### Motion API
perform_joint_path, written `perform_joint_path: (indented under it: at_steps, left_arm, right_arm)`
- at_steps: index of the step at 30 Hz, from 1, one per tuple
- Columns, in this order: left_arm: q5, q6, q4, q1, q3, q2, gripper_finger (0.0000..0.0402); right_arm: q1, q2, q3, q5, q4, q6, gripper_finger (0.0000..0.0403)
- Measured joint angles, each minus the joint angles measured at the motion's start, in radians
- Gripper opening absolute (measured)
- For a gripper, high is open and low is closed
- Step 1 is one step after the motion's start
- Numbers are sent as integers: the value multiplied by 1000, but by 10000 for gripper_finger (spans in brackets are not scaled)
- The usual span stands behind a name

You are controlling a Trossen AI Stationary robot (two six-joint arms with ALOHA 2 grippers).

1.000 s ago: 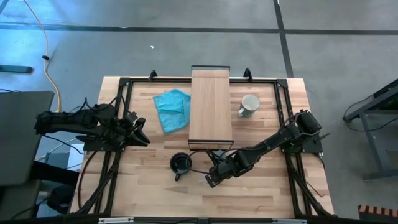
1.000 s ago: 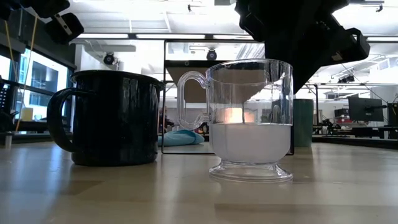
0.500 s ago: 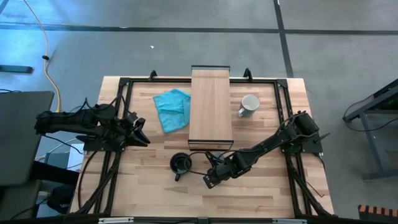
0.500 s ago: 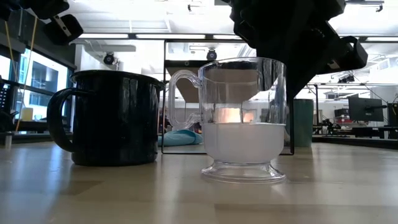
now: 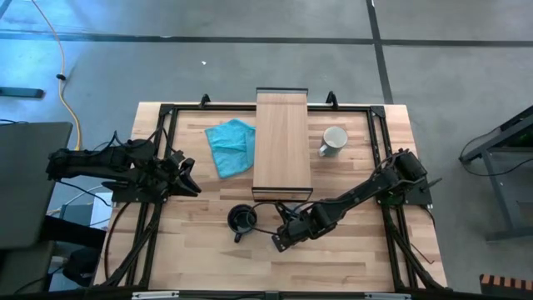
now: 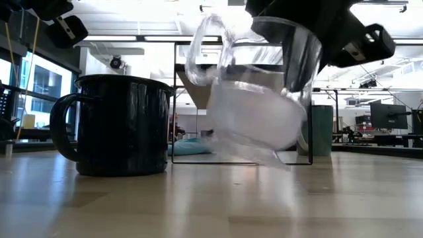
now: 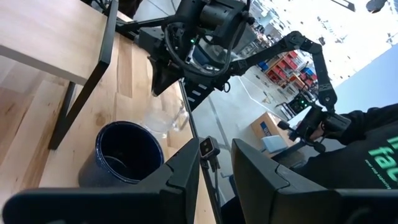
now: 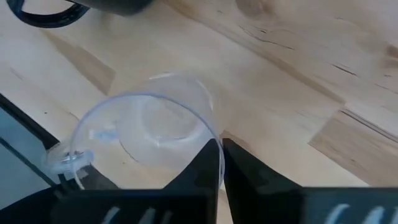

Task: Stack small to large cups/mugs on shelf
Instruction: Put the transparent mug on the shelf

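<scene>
The clear glass cup (image 6: 254,99) hangs tilted just above the table near its front edge, with my right gripper (image 8: 221,149) shut on it; in the high view that gripper (image 5: 283,237) is right of the black mug (image 5: 241,219). The black mug (image 6: 122,125) stands upright on its base. A white mug (image 5: 333,140) stands to the right of the light-wood shelf (image 5: 282,143). My left gripper (image 5: 187,177) waits at the table's left, open, touching nothing. My right gripper pinches the glass cup's rim (image 8: 211,134), the wall between its two fingers, one finger inside the cup and one outside. The fingers come from above, slanting down. The cup hangs tilted below them, clear of the table, its handle (image 6: 201,46) uppermost.
A teal cloth (image 5: 231,146) lies left of the shelf. Dark frame rails (image 5: 379,150) run along the table's sides. Bare wood lies in front of the black mug and toward the near edge.
My right gripper has shut on the glass cup's rim. The cup first slid a little toward the black mug, then left the table and tipped over sideways, its handle swinging upward. The black mug stays put.
</scene>
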Motion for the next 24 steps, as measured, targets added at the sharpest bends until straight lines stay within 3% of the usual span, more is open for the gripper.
perform_joint_path:
  at_steps: [24]
  left_arm:
    - [0,18,-4,0,0,0,83]
  right_arm:
    - [57,1,106,7,-91,176,0]
